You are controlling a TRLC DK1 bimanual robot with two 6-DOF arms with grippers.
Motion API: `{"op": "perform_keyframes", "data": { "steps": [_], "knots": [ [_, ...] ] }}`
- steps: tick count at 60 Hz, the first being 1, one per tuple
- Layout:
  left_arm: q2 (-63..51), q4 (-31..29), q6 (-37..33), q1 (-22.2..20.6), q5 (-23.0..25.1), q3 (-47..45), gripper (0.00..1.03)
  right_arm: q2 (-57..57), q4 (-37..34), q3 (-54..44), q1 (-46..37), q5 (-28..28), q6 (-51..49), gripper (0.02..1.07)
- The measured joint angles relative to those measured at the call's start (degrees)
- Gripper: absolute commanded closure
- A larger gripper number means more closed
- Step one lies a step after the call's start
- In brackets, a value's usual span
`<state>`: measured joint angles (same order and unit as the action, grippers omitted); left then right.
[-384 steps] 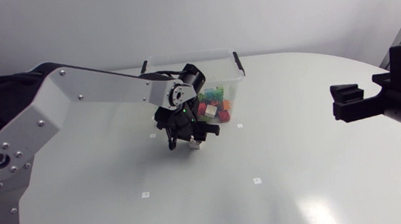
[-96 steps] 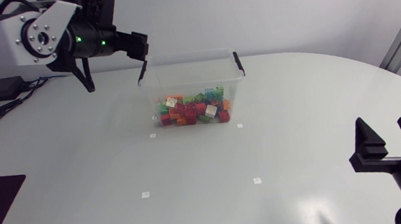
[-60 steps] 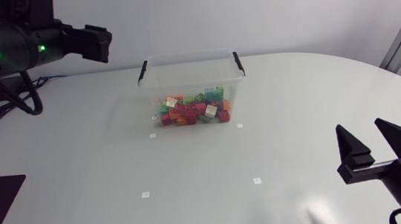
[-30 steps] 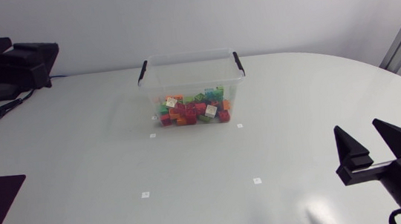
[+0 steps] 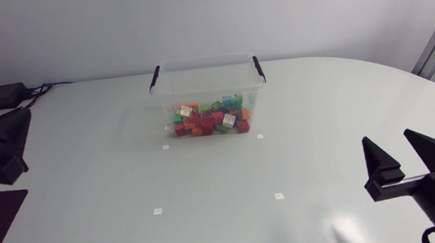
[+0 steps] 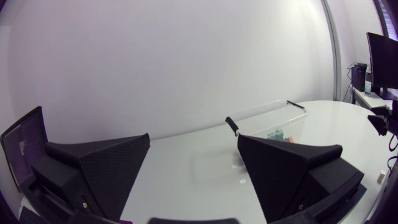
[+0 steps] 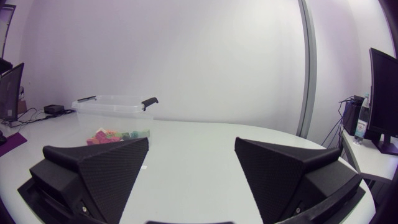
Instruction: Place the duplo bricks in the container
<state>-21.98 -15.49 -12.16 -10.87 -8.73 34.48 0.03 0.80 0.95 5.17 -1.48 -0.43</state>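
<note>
I am pulling my left gripper (image 6: pixel 193 167), wide and empty, far back from the container (image 5: pixel 205 60); right gripper (image 5: pixel 390 141) gaping too; duplo bricks (image 5: pixel 207 119) sitting inside, seemingly done.

Bare worktop (image 5: pixel 207 179) lies ahead of the left end effector (image 6: pixel 193 149) and the right end effector (image 5: pixel 387 142). The clear open-topped container (image 5: pixel 198 95), well apart from both, is the obstacle between them.

White table (image 5: pixel 87 192) bears four small square markers (image 5: pixel 157 211).
</note>
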Motion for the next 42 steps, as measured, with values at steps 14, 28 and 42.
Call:
{"op": "perform_keyframes", "data": {
  "steps": [14,28,42],
  "knots": [
    [6.84,1.27,-1.40,1.53,-0.48,-7.82,0.05,0.00,0.00,0.00,-0.13,0.02,0.00,0.07],
    [11.08,5.18,0.83,4.11,1.99,-15.04,0.05,0.00,-0.42,0.00,-1.40,0.22,0.00,0.07],
    [15.13,8.90,4.59,6.51,4.37,-22.01,0.05,0.00,-0.44,0.00,-2.73,0.48,0.00,0.07]
  ]
}}
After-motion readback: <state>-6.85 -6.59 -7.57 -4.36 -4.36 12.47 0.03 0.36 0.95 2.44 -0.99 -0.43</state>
